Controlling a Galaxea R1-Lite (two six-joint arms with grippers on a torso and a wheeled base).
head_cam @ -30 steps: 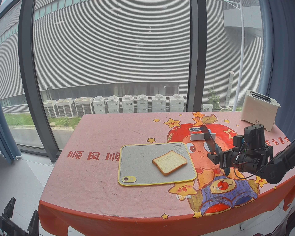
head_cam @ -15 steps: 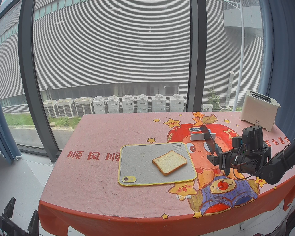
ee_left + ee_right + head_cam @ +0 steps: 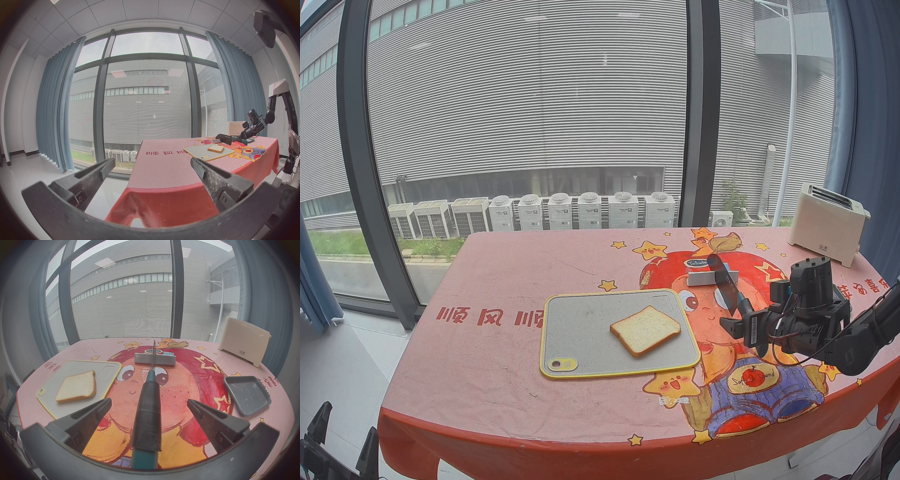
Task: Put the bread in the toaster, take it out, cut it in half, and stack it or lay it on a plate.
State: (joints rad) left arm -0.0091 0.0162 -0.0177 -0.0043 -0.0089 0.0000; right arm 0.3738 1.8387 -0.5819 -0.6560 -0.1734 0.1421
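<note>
Pincers first: the left pincer [image 3: 150, 162] hangs low off the left end of the counter [image 3: 487, 281], fingers spread wide with nothing in them. Next comes the cutting board [image 3: 581, 325], flat and grey with a yellow rim and round corners. The bread [image 3: 645, 329] lies on the right part of it, one soft slice, white on top with a tan crust. Right of the board the knife [image 3: 725, 281] rests its dark blade on a little grey stand [image 3: 697, 277], handle pointing back at the robot. The right pincer [image 3: 148, 402] sits around that handle, one finger on each side, spread apart and not touching it, so it grips nothing yet. Further right is a shallow grey tray [image 3: 248, 393] with round corners, and at the far right corner stands the toaster [image 3: 828, 225], a cream box with slots on top.

The job now looks like grabbing the knife. To do it well, the pincer should squeeze the middle of the handle straight on, so the smooth handle cannot twist. Then it should lift the blade gently off the stand so the small block does not tip. The bread is soft, so a slow sawing cut across its middle should squash it less
</note>
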